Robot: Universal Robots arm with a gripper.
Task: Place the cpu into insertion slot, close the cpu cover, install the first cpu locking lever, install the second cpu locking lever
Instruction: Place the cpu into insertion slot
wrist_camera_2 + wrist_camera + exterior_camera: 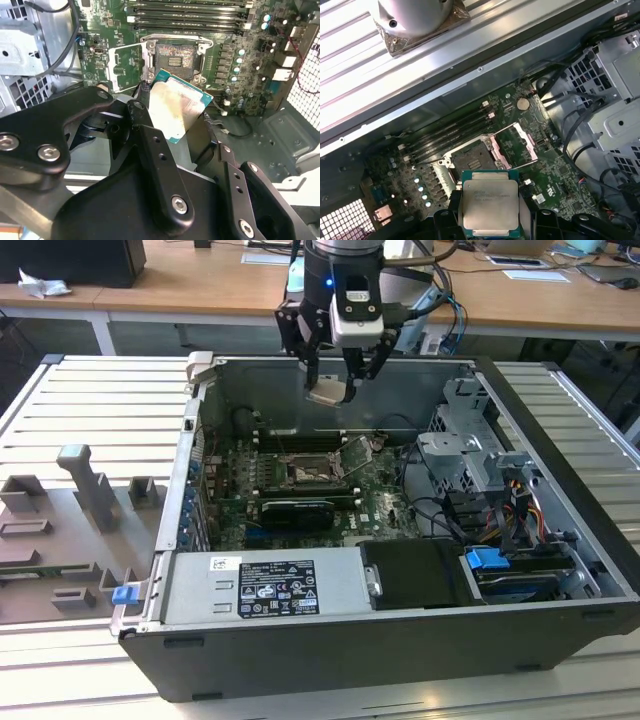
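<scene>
In the exterior view the insertion slot (303, 472) lay open on the green board inside the case. At about twelve o'clock from it, well clear above, my pincer (333, 382) was closed on the cpu (328, 393), gripping it by opposite edges. The cpu cover (362, 452) stood raised at the slot's two o'clock. I judged the chip light, thin and stiff, with smooth metal on top and a delicate underside. A gentle hold on the edges alone seemed right to me.
</scene>
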